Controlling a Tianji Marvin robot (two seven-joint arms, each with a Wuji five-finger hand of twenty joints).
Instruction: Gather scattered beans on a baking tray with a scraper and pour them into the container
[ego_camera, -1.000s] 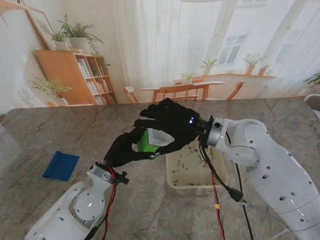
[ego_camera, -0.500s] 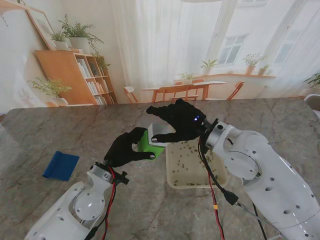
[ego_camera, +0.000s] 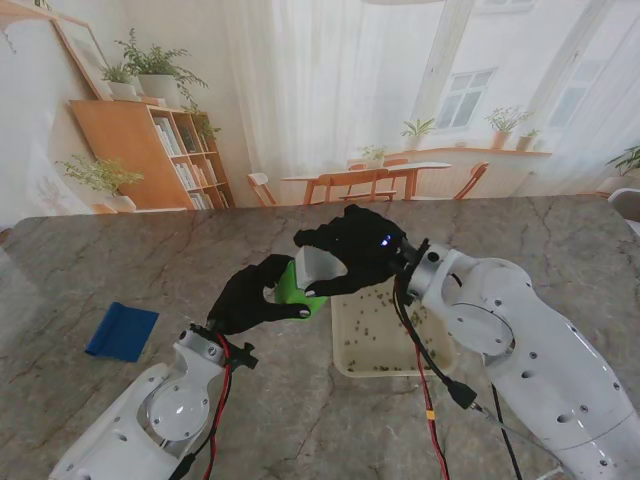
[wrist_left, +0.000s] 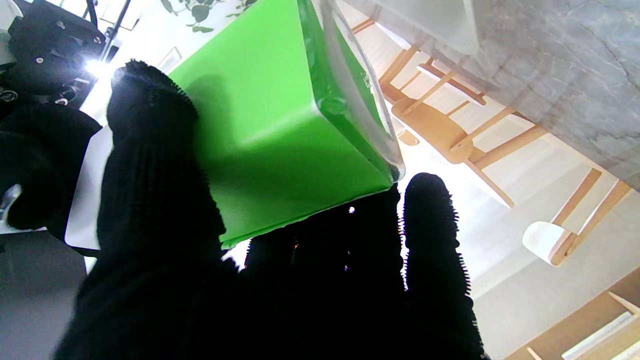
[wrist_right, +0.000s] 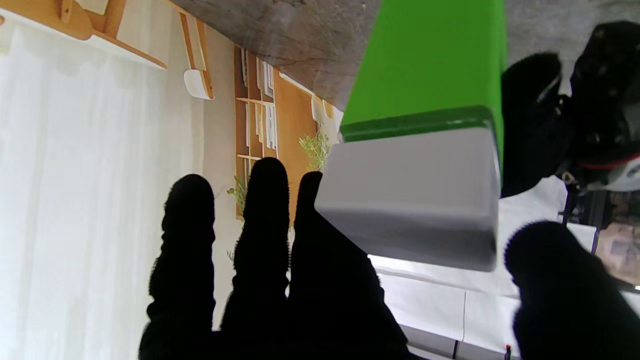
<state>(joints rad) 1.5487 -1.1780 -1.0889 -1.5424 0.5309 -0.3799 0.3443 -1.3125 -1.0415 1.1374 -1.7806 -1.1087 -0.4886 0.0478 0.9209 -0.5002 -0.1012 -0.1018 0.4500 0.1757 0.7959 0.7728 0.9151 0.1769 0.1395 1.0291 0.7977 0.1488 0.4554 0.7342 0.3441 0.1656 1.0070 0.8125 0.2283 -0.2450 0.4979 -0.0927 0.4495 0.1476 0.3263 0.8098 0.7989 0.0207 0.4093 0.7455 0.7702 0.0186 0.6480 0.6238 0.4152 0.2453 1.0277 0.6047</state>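
— What is held by the fingers?

— The green box (ego_camera: 293, 285) with a pale lid is gripped by the left hand (ego_camera: 255, 295) near the middle of the stand's view; in the left wrist view a thumb (wrist_left: 150, 165) is pressed against one green side and the other fingers are wrapped beneath. The right hand (ego_camera: 352, 250) is curled around the lid end. In the right wrist view its fingers (wrist_right: 260, 225) are seen beside the grey lid, but whether they are clamped on it cannot be told.

— And around them?

— The box is held in the air, just left of the tray (ego_camera: 350, 365), which lies at lower centre with beans (ego_camera: 385, 335) scattered in it. A blue scraper (ego_camera: 122, 331) is seen flat on the marble table (ego_camera: 120, 260) at the left edge, well apart from both hands.
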